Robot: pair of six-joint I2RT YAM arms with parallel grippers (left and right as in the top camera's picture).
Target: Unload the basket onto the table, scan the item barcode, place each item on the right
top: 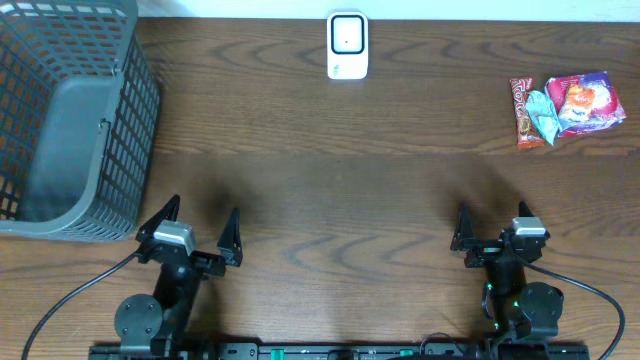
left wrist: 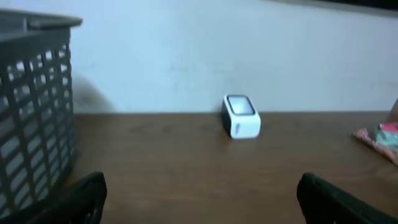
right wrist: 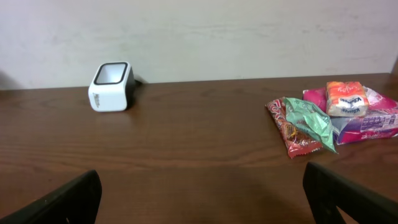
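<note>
Left gripper and right gripper sit released, empty, at the table's near edge; snack packets piled at far-right corner, barcode scanner mid far edge, likely reachable by either arm.

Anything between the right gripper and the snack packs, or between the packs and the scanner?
Nothing visible. Only bare table lies between the open right gripper and the snack packs at the far right, and between those packs and the white scanner. The basket sits off to the left, clear of both paths.
</note>
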